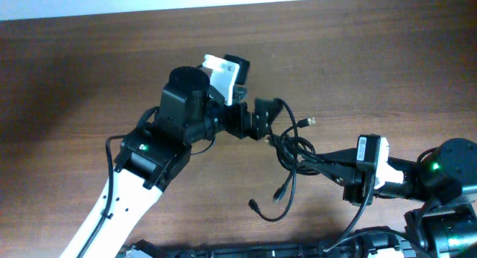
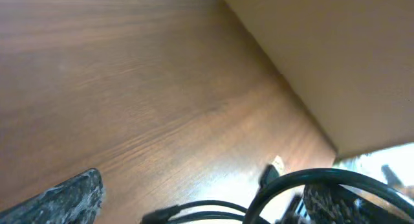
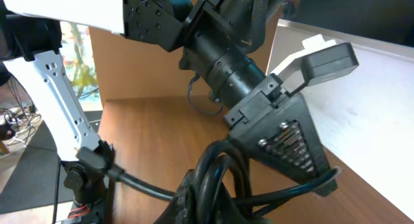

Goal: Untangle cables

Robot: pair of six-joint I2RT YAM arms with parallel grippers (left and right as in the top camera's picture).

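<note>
The cables are a knotted bundle of thin black cords at the table's middle right. Loose plug ends trail toward the front, and a metallic-tipped plug points right. My left gripper is open at the bundle's upper left. In the left wrist view its fingers stand wide apart with cable loops between them, one arching over the right finger. My right gripper is shut on the bundle's right side. In the right wrist view its jaws clamp several cable loops.
The wooden table stretches left and back to a pale wall at the far edge. A tan board rises beside the table in the left wrist view. The arms' black bases line the front edge.
</note>
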